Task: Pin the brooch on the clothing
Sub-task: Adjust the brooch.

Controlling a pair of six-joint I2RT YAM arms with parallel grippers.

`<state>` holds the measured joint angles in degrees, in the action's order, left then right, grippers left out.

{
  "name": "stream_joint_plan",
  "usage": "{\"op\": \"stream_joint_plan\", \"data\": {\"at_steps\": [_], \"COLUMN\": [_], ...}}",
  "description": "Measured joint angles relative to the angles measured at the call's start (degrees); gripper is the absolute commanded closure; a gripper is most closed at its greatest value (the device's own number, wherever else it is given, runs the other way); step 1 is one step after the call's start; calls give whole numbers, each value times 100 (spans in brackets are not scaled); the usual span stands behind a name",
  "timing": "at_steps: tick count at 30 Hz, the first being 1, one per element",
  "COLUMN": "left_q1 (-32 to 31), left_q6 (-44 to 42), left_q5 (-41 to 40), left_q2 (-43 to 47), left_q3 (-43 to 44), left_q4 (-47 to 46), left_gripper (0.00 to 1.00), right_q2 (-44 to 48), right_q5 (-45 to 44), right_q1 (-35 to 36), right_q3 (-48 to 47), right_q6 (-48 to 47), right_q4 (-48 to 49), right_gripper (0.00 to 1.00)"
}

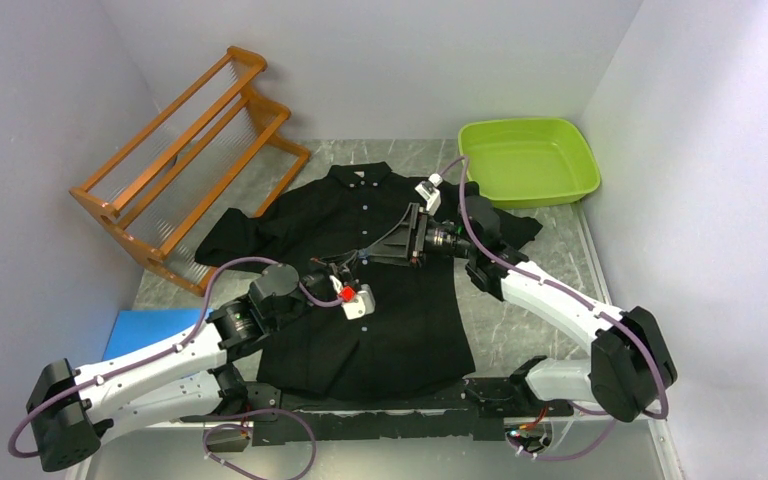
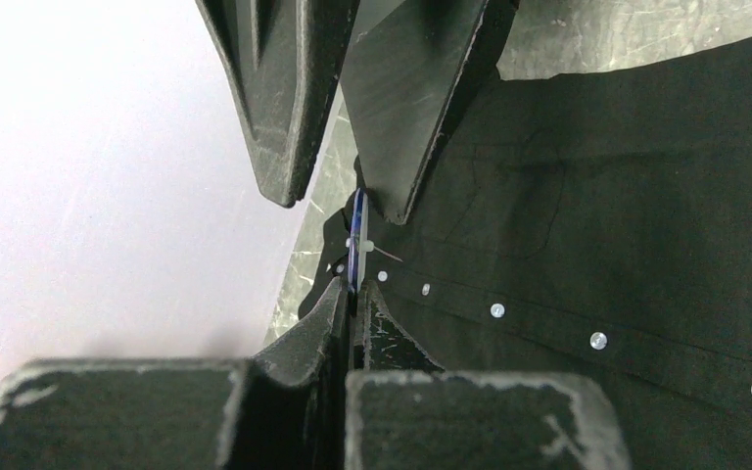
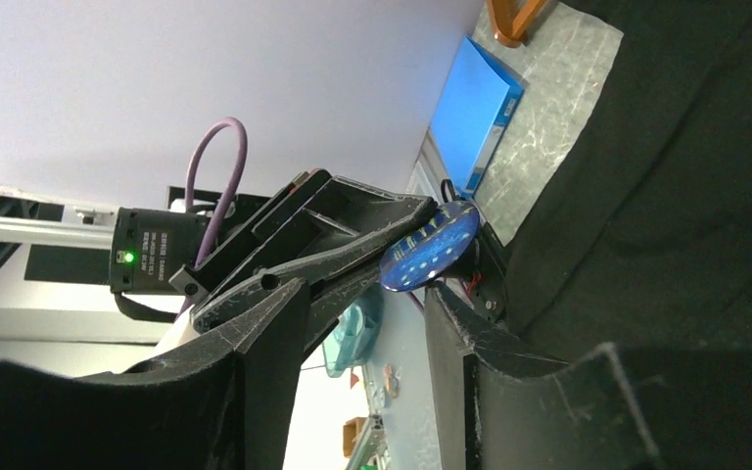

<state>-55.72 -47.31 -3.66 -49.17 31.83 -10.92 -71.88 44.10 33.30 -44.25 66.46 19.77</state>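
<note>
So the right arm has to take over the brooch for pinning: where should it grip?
Probably by the free rim of the brooch, opposite the edge the left gripper pinches. It's a thin disc held edge-on, so the right gripper should come head-on toward the left one, a finger on each flat face.

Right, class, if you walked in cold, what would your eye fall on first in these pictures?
The black shirt spread flat across the middle of the table. Over its front, the left gripper pinches a round blue brooch by its edge. Behind, a lime-green tub sits at the far right and an orange wooden rack at the far left.
</note>
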Motion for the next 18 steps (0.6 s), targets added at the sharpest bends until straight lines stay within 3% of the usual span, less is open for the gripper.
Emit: {"op": "stream_joint_plan", "data": {"at_steps": [5, 7, 14, 18], "left_q1": [0, 2, 2, 2], "left_q6": [-9, -26, -140, -236], "left_q5": [17, 20, 13, -26], "left_q2": [-70, -94, -131, -136], "left_q3": [0, 0, 0, -4], "left_q4": [2, 2, -37, -11], "left_gripper": [97, 97, 97, 97], "right_q2": [-129, -181, -367, -466], "right_q5": [-2, -2, -4, 26], "right_q1": [0, 0, 2, 0], "right_q3": [0, 0, -31, -79], "right_q6": [66, 66, 44, 57], "right_q4": [42, 42, -13, 22], "right_gripper": [57, 68, 72, 95]}}
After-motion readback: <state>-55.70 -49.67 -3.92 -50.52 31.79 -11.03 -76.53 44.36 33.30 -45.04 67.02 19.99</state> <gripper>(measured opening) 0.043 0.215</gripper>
